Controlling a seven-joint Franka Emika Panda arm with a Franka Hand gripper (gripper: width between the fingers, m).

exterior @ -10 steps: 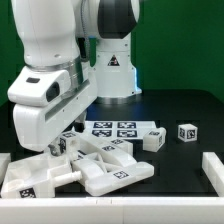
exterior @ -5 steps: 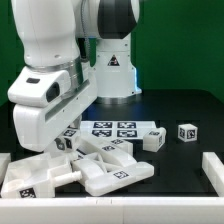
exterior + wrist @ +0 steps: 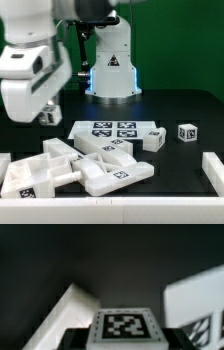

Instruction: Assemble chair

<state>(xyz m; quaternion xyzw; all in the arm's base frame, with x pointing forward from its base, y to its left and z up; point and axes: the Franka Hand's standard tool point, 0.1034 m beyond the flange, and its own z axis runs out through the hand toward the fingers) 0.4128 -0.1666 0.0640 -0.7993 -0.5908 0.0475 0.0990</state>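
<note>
My gripper [image 3: 46, 116] hangs raised above the table at the exterior view's left, over the left end of the pile. In the wrist view my gripper [image 3: 125, 341] is shut on a small white chair part [image 3: 124, 326] with a black-and-white tag on its face, dark fingers [image 3: 80, 339] on both sides. In the exterior view that part shows below the hand. Other white chair parts lie in a heap [image 3: 92, 166] at the front. A tagged block [image 3: 152, 138] and a small tagged cube [image 3: 187, 132] lie apart to the right.
The marker board [image 3: 105, 128] lies flat behind the heap. The robot's base [image 3: 110, 70] stands at the back. White rails run along the right [image 3: 213, 172] and left [image 3: 4, 162] table edges. In the wrist view, blurred white surfaces [image 3: 195, 297] lie below.
The jaws have closed on the tagged part at the heap's left end. The arm has risen and swung toward the exterior view's left, carrying the part off the pile.
</note>
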